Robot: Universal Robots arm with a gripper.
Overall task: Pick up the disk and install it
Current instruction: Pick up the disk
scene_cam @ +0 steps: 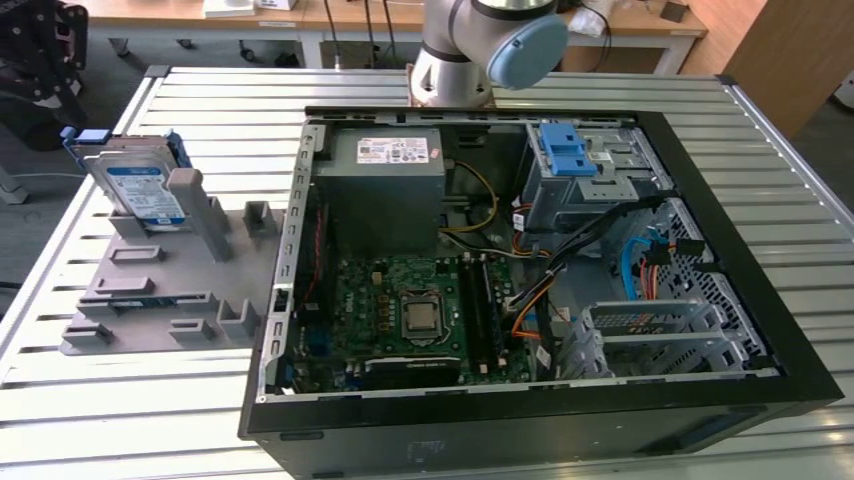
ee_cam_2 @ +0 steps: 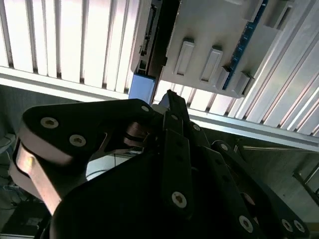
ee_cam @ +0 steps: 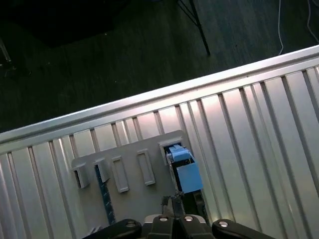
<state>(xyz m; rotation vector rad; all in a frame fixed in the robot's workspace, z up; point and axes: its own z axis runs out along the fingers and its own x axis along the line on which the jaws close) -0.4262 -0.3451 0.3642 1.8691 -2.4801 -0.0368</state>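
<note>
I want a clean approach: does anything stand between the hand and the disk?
Nothing visible does. Only open space separates the hand from the disk, which stands upright in the grey holder on the exterior view's left.

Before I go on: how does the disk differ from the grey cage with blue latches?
The disk stands on edge in the grey holder on the table, outside the computer case; the cage sits inside it. The disk bears a white-and-blue label; the cage is bare grey metal with two blue latches. The disk looks slimmer than the cage. Both carry blue plastic parts.
</note>
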